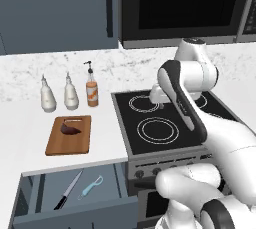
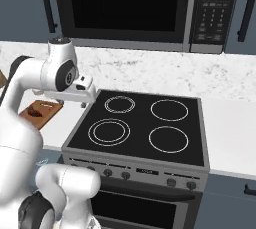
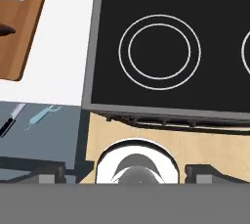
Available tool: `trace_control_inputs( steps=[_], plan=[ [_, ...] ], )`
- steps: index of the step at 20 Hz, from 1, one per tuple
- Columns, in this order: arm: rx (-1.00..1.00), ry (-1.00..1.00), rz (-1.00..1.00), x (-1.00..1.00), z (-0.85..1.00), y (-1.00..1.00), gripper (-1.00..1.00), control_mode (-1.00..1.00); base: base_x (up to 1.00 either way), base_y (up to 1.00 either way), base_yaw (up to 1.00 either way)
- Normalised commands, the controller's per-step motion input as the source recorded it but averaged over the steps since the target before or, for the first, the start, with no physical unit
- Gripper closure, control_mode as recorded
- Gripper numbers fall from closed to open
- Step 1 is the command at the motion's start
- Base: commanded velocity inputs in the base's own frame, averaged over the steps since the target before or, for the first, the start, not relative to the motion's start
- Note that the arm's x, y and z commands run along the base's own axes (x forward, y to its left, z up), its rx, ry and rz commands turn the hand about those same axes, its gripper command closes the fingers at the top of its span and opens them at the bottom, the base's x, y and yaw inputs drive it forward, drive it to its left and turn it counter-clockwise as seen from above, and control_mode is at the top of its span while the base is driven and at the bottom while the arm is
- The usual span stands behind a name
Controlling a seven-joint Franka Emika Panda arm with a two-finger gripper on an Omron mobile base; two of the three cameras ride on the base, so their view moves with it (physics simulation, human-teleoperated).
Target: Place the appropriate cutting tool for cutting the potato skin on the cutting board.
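Note:
The light-blue peeler (image 1: 91,186) lies in the open drawer (image 1: 45,193) below the counter, to the right of the long black-handled knife (image 1: 68,189). In the hand view the peeler (image 3: 41,116) and the knife (image 3: 10,119) show at the lower left. The wooden cutting board (image 1: 68,140) rests on the counter left of the stove, with the dark reddish potato (image 1: 71,128) on its far half. My gripper (image 1: 159,104) hangs open and empty over the stove's left burners, well above and to the right of the drawer. From the right base the gripper (image 2: 83,104) sits beside the board (image 2: 47,108).
Two white bottles (image 1: 48,94) and an orange-labelled pump bottle (image 1: 91,89) stand behind the board. The black stove top (image 1: 160,118) lies under my hand, and a microwave (image 2: 120,8) hangs above. White counter (image 1: 107,128) runs between board and stove.

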Motion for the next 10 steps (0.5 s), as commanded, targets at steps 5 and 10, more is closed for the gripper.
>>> trace_control_inputs(
  steps=[5,10],
  plan=[
    [0.00,0.02,-0.11,-0.81,-0.71,1.00,-1.00,-1.00,0.00,0.00,0.00],
    [0.01,0.10,-0.13,-0.15,-0.83,1.00,-1.00,-1.00,0.00,0.00,0.00]
  ],
)
